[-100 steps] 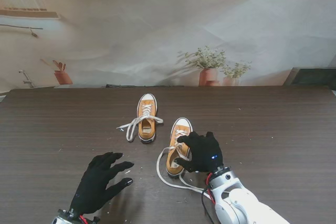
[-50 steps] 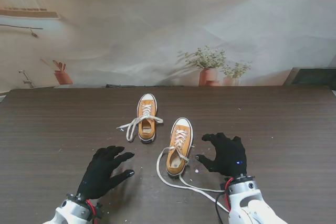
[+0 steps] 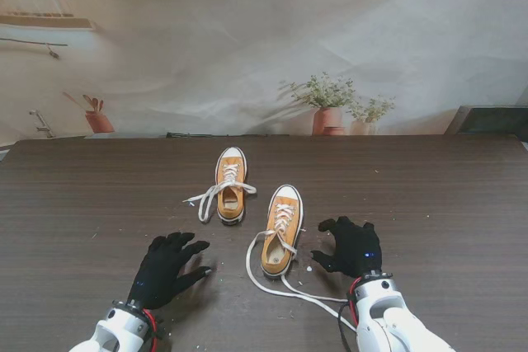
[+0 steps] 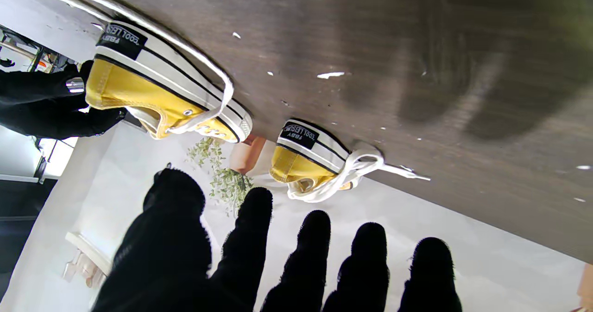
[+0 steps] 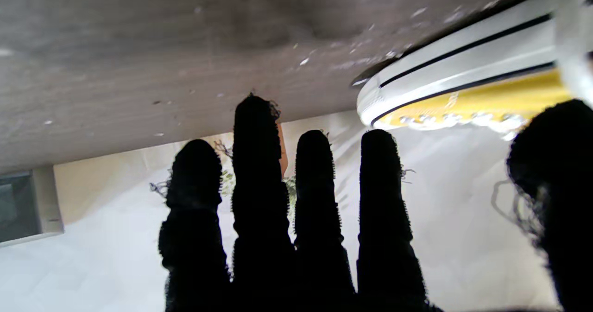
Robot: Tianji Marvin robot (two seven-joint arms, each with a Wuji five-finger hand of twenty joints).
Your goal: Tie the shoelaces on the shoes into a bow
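The right hand lies palm down over the table with its black-gloved fingers spread and nothing in its grasp. Just to its left stands the nearer shoe, orange-yellow with a white sole and toe cap pointing away from me; the hand is close beside it but not touching. That shoe's lace is undone: it runs off the left side of the shoe in a long loop on the table, curving nearer to me and trailing right toward the right wrist.

The left hand is on the other side of that shoe, somewhat farther off, also palm down, fingers apart and empty. Beyond it, farther from me and slightly to its right, sits the second shoe, its laces tied in a bow, with a loop and an end hanging toward the left. Small white specks are scattered on the dark wood near both hands.
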